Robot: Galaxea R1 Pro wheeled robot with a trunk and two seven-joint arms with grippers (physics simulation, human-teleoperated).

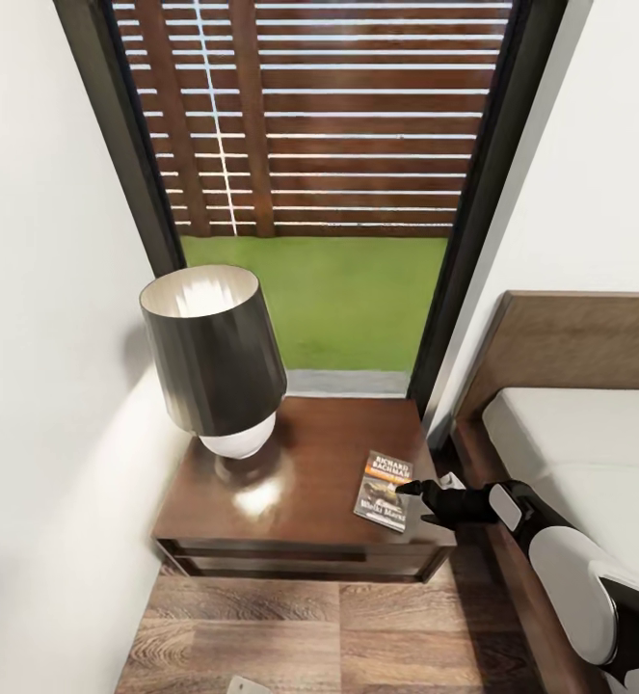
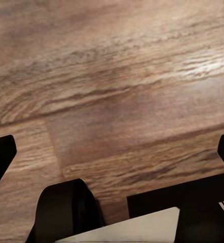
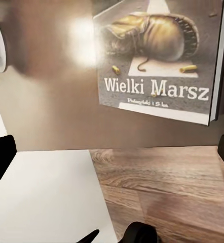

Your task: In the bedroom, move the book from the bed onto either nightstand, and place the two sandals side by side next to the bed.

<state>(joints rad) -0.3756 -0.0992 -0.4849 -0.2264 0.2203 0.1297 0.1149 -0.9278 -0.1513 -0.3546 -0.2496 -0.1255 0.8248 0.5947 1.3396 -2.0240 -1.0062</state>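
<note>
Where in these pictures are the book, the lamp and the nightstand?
book (image 1: 385, 490): head view, middle of its cover.
lamp (image 1: 213, 352): head view, side of the dark shade.
nightstand (image 1: 309, 453): head view, bare part of its wooden top.

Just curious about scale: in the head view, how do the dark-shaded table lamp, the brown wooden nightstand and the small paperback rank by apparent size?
1. Brown wooden nightstand
2. Dark-shaded table lamp, nearer the camera, so perhaps flattered
3. Small paperback book
</note>
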